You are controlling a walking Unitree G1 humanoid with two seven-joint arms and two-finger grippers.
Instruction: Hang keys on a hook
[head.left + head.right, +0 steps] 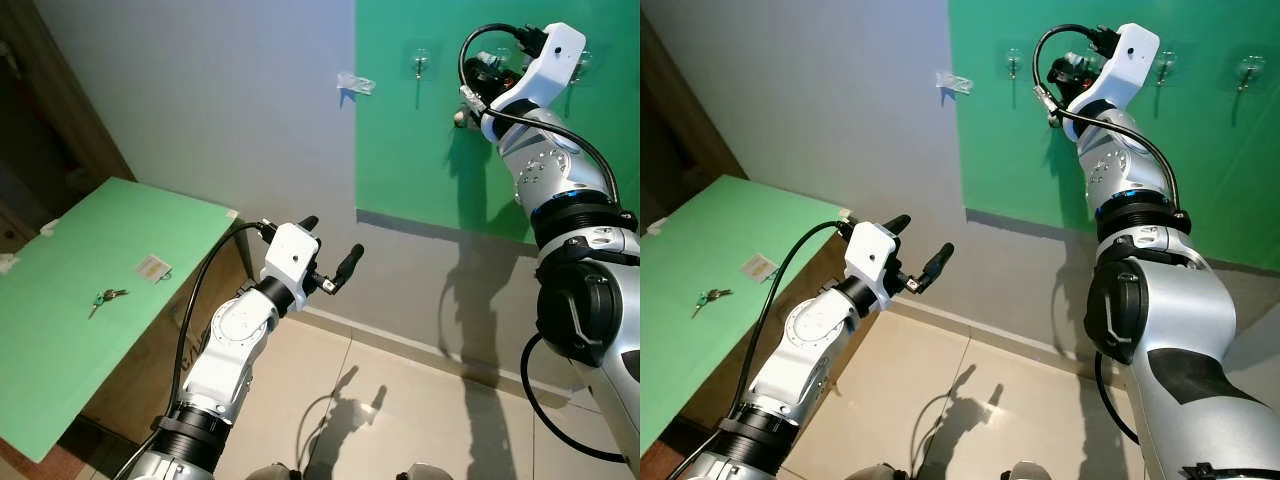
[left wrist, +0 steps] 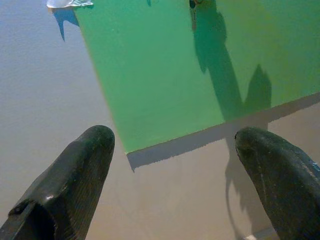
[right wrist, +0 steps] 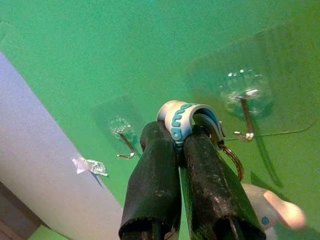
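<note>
My right gripper [image 3: 180, 135] is raised against the green wall panel [image 1: 420, 150] and is shut on a white and teal key strap [image 3: 181, 116]. A metal key ring [image 3: 234, 161] and a pale tag hang from the strap. Just beyond the fingertips are two clear stick-on hooks: one hook [image 3: 245, 119] close to the ring, another hook [image 3: 125, 142] further off. The strap is on neither hook. My left gripper [image 1: 332, 242] is open in mid-air, below the panel and apart from everything. A second bunch of keys [image 1: 105, 297] lies on the green table [image 1: 60, 350].
A small white card [image 1: 152, 267] lies on the table by the keys. A scrap of clear tape [image 1: 356, 83] sticks to the grey wall left of the panel. More hooks [image 1: 1246, 68] line the panel's top. Tiled floor lies below.
</note>
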